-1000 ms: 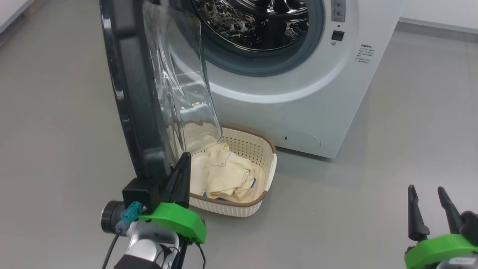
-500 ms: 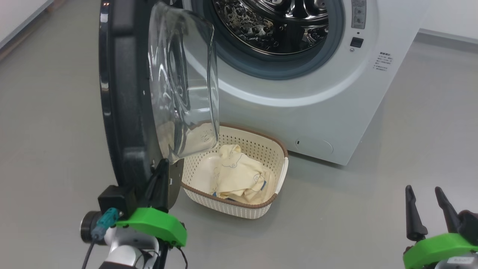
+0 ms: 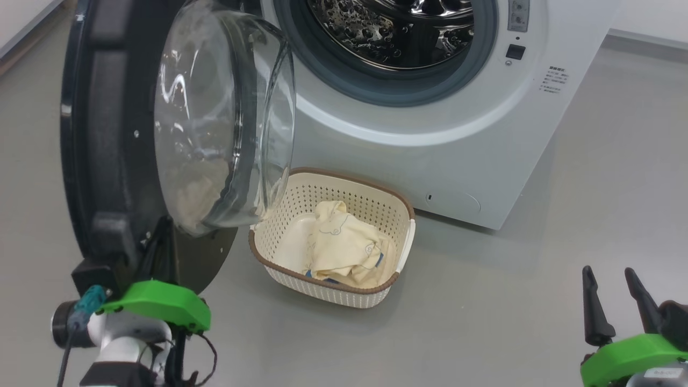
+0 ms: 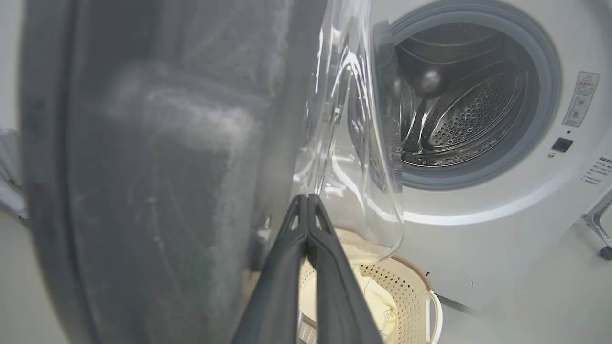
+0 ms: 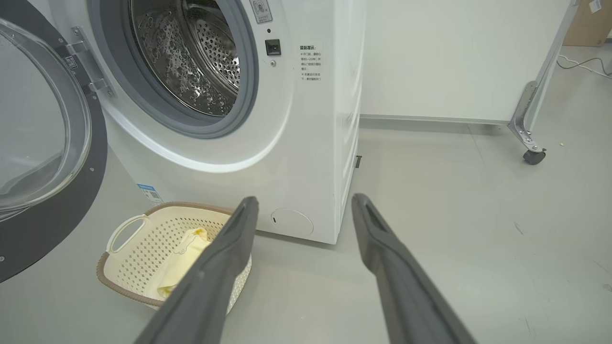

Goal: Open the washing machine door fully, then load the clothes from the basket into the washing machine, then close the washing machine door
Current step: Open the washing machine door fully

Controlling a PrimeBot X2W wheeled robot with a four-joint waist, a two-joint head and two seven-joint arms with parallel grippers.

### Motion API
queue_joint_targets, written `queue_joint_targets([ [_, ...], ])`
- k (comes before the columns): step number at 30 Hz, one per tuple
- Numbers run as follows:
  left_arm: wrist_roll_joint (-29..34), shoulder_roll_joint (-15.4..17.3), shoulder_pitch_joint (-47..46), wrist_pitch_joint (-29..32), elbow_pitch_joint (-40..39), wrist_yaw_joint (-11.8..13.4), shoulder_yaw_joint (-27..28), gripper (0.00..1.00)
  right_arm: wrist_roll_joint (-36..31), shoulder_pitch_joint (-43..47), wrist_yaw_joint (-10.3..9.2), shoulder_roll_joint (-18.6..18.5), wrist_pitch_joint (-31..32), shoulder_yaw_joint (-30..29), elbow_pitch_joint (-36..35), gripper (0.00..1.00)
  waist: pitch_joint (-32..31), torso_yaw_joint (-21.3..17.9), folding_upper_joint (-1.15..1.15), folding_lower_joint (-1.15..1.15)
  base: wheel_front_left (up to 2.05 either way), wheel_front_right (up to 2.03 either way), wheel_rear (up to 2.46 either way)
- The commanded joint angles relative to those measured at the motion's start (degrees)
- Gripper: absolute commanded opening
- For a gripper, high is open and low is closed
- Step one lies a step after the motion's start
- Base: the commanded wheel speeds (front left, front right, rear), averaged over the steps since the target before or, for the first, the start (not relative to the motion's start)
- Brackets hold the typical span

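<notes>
The washing machine door (image 3: 107,134) stands swung out on its hinge at the left of the washing machine (image 3: 430,161), its inner face turned toward the head camera; the wide rim is glossy black plastic, round, and from its centre bulges a clear glass bowl (image 3: 215,118) streaked with reflections. The machine is a white box with a smooth curved front; a grey rubber gasket (image 3: 333,75) rings the mouth, and inside it the perforated steel drum (image 3: 398,27) shines, dimpled all over; a small black latch slot sits at the right of the opening, and a blue sticker (image 5: 148,191) low on the front. The basket (image 3: 349,176) rests on the floor just in front of the machine, partly under the glass bowl; it is cream plastic, rectangular with rounded corners, its walls pierced with small holes, its rim brown and woven-looking, with a white handle (image 5: 122,231) at the side. The clothes (image 3: 344,247) lie crumpled inside it, soft pale yellow cloth with thin blue line drawings. The left gripper (image 4: 306,200) has its dark fingers pressed together, holding nothing, tips up against the door's inner face below the bowl; whether they press on it I cannot tell. The right gripper (image 3: 608,274) hangs low at the right, fingers spread apart and empty, well apart from the basket. The floor (image 3: 510,301) is smooth grey with a dull sheen; a white panel (image 5: 454,57) stands behind on a metal leg with a caster (image 5: 530,153).
</notes>
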Motion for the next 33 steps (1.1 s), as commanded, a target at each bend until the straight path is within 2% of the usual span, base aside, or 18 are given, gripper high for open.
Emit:
queue_joint_targets([
  [1,-0.45,2.73,-4.17,-0.90,-0.29,6.42,4.30,0.00,-0.26,-1.07,-0.01,-0.95,0.10,1.01,-2.37,1.00,0.46,-0.14,0.00,0.00,0.00,0.00,0.00],
  [16,-2.89,6.65,-8.17,-3.82,9.35,9.13,12.02,0.00,-0.61,-2.39,-0.01,-0.95,0.72,0.52,-3.22,1.00,3.26,-1.24,0.00,0.00,0.00,0.00,0.00],
  [33,-6.40,12.05,-16.12,-5.95,23.81,7.07,17.94,0.00,-1.36,-4.46,-0.01,-0.95,1.20,0.85,-3.69,1.00,6.56,-3.31,0.00,0.00,0.00,0.00,0.00],
])
